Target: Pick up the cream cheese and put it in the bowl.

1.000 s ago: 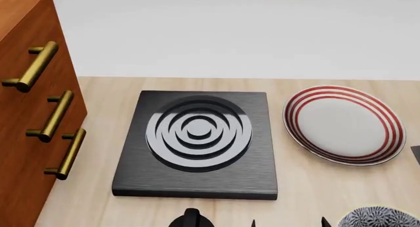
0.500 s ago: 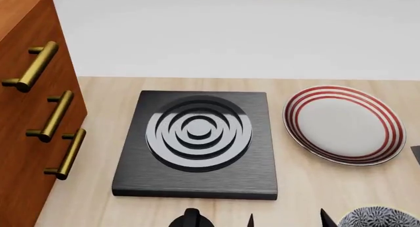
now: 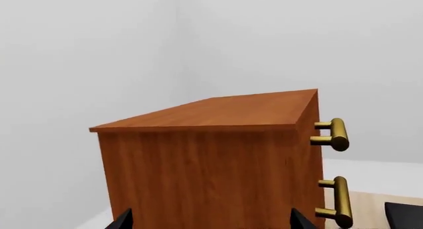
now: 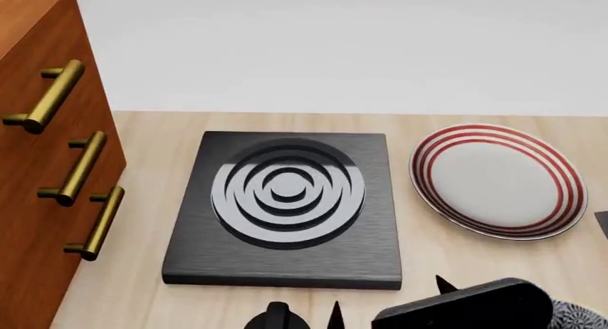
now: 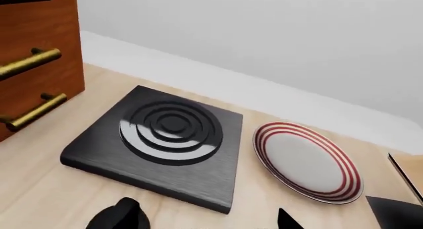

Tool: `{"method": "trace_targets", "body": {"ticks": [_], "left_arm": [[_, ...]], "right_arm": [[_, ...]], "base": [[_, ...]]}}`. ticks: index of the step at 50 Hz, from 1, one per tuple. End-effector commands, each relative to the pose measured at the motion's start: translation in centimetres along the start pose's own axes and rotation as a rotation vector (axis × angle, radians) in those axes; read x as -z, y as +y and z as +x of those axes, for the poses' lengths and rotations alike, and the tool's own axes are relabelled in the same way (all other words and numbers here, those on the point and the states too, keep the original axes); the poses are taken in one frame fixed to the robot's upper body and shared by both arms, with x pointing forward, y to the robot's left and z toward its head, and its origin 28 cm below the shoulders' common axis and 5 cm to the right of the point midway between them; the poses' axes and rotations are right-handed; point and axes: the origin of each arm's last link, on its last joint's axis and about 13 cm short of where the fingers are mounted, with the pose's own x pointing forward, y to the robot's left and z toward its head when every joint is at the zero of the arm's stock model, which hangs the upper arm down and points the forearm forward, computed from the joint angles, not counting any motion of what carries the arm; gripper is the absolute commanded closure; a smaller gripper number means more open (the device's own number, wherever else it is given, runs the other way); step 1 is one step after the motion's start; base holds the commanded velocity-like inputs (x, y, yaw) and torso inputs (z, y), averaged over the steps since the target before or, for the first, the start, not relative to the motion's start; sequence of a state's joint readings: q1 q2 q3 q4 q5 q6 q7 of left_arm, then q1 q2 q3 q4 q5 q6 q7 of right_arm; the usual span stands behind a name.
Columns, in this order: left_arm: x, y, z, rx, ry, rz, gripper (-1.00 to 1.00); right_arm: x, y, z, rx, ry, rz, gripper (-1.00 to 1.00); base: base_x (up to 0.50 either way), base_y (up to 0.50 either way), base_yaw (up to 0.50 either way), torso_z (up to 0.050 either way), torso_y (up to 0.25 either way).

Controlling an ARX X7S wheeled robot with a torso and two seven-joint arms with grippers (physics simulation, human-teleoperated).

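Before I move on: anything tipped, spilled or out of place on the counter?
Nothing stands out. The black stove plate lies flat and square on the counter, the red-ringed plate sits flat beside it, and the cabinet drawers look shut. The cream cheese is not in view.

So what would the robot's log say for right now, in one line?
phase: reaching | right gripper: open, empty, over counter near bowl | left gripper: open, facing cabinet | cream cheese: not in view

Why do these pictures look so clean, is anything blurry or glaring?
Head view: evenly lit, sharp, with bright sheen on the stove's rings. Right wrist view: gloss on the rings too, and the plate casts only a faint shadow. Left wrist view: the cabinet is crisp against a blank wall.
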State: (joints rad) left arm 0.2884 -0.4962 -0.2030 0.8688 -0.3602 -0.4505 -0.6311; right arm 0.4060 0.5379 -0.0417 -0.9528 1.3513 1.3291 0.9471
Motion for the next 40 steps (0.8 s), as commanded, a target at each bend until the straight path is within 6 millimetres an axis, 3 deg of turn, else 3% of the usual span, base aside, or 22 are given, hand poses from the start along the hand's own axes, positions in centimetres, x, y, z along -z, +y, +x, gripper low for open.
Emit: {"method": "trace_targets", "body": {"ticks": [1,9,24,25,27,32,40], "left_arm": [[0.0,-0.1,0.0,-0.006,-0.005,0.019,-1.0],[0.0,-0.1,0.0,-0.006,-0.016,0.033,-1.0],[0.0,-0.1,0.0,-0.01,-0.009,0.038,-1.0],[0.1,-0.2,0.1,-0.008,-0.007,0.038,-1.0],[0.0,-0.1,0.1,-0.01,-0.007,0.036,-1.0],[0.1,-0.2,0.1,-0.009,-0.008,0.035,-1.0],[0.0,-0.1,0.1,-0.002,-0.005,0.02,-1.0]], "right_arm": [[-2.7,-0.9,-1.3,-0.048,0.027,-0.075,-1.0],[-2.8,-0.8,-1.4,-0.062,0.029,-0.063,-1.0],[-2.7,-0.9,-1.3,-0.063,0.025,-0.062,-1.0],[-1.8,-0.6,-1.2,-0.063,0.025,-0.063,-1.0],[-2.7,-0.9,-1.3,-0.066,0.025,-0.064,-1.0],[-2.1,-0.6,-1.2,-0.07,0.025,-0.069,-1.0],[-2.8,-0.7,-1.4,-0.079,0.028,-0.077,-1.0]], "base": [[0.0,0.0,0.0,0.0,0.0],[0.0,0.0,0.0,0.0,-0.03],[0.0,0.0,0.0,0.0,-0.227],[0.0,0.0,0.0,0.0,-0.227],[0.0,0.0,0.0,0.0,-0.229],[0.0,0.0,0.0,0.0,-0.222],[0.0,0.0,0.0,0.0,-0.062]]}}
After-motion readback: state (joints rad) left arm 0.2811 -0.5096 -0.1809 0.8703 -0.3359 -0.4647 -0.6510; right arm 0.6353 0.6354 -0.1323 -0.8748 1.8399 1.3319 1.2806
